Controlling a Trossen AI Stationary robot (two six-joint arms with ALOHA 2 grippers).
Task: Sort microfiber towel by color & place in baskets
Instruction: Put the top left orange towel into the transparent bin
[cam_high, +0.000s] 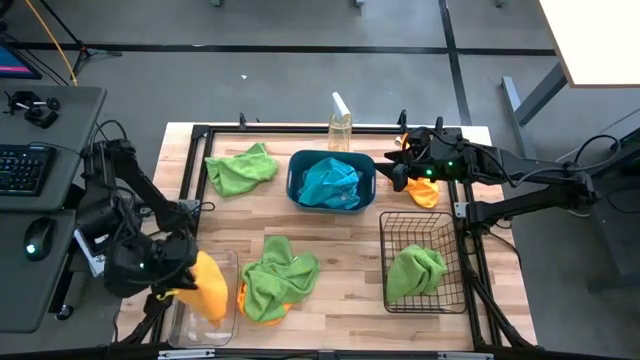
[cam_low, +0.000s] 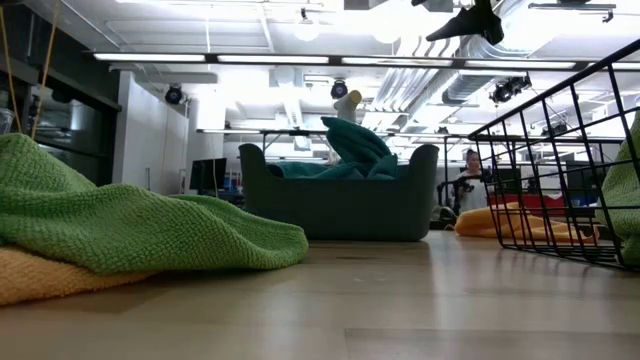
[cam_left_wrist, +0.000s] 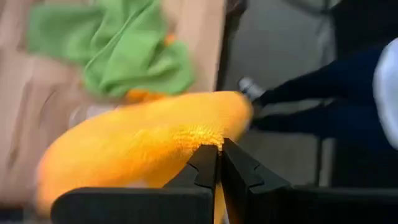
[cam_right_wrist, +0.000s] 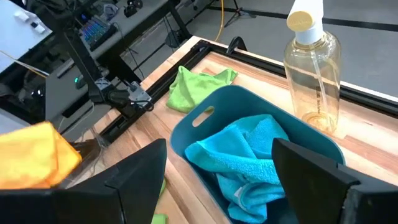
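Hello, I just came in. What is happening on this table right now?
A two-armed robot is sorting coloured towels into baskets. The left gripper is shut on an orange towel and holds it over the clear bin at the front left. The right gripper is open, near the back right by another orange towel. The teal tub already holds a blue towel, and the wire basket a green towel. More green towels lie loose on the table.
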